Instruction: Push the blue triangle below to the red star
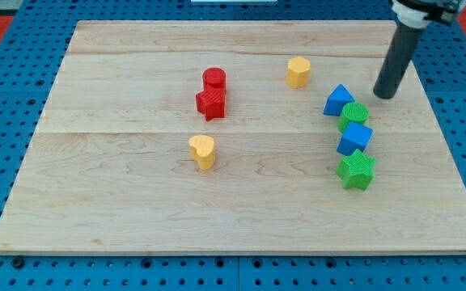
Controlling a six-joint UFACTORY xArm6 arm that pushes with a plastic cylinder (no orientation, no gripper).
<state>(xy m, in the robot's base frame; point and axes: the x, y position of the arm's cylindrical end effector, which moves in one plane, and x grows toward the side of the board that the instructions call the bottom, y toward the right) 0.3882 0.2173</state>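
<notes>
— Any text, labels or numbers you can read from there?

— None. Nothing is printed on the blocks near my tip (384,94), and the wooden surface (136,202) under it carries only grain.

— No brand or sign on your rod either?

— No, it is plain and dark, with nothing legible.

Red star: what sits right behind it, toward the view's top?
A red cylinder sits directly behind the red star, touching or nearly so. The star covers the cylinder's lower front, so its base and the exact contact cannot be seen. My tip is far off to the view's right.
</notes>
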